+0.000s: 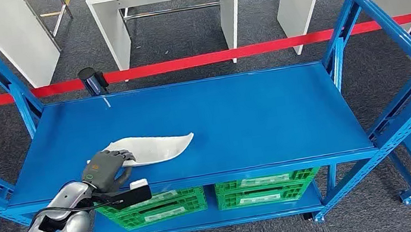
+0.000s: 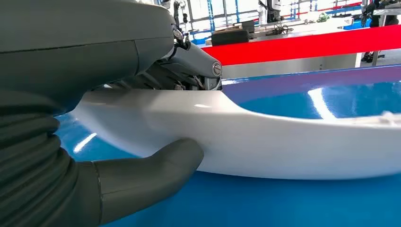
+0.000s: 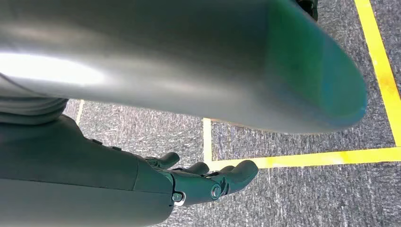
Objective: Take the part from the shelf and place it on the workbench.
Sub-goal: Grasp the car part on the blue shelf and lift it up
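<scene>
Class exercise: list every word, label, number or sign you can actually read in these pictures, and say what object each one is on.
No text can be read.
Pale labels on the green crates under the blue shelf: too small and blurred.
White part, held by the left hand: no markings show.
Right hand, above grey floor with yellow lines: no lettering.

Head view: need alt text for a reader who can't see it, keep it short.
The robot's left hand grips one end of a long, curved white plastic part lying on the blue metal shelf. Green plastic crates sit on the level below; a red barrier tape runs behind.
</scene>
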You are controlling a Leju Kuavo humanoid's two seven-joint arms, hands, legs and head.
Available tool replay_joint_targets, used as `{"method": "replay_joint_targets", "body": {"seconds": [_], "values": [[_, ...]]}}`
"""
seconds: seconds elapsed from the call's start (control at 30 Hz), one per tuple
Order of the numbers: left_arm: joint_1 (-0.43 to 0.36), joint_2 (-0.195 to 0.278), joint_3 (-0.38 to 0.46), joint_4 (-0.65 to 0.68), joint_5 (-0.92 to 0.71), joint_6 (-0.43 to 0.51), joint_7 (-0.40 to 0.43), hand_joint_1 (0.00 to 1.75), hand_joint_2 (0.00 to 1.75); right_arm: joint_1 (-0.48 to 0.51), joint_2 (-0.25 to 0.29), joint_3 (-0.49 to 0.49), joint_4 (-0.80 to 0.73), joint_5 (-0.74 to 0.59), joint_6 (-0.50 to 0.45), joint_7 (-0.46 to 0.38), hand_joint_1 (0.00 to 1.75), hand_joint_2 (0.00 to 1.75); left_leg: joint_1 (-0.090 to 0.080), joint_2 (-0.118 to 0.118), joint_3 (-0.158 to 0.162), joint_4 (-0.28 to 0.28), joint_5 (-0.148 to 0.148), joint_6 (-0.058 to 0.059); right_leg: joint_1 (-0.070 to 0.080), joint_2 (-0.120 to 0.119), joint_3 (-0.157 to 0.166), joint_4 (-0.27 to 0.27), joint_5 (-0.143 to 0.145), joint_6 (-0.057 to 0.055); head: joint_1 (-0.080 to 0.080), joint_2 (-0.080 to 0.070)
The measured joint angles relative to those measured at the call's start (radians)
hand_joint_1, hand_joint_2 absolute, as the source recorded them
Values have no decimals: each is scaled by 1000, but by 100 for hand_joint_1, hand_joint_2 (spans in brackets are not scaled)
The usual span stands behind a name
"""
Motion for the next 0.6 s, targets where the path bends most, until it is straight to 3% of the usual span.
{"method": "replay_joint_targets", "body": {"seconds": [0.43,0.6], "values": [[0,-10,0,-4,-12,-9,8,175,175,1,0,-3,0,6,0,0,0,0,0,0,1,0,0,0,0,0,1,0,0,0,0,0],[2,-16,6,-8,4,27,-19,175,175,0,0,-8,0,10,0,0,0,0,0,0,1,0,0,0,0,0,2,0,0,0,0,0]]}}
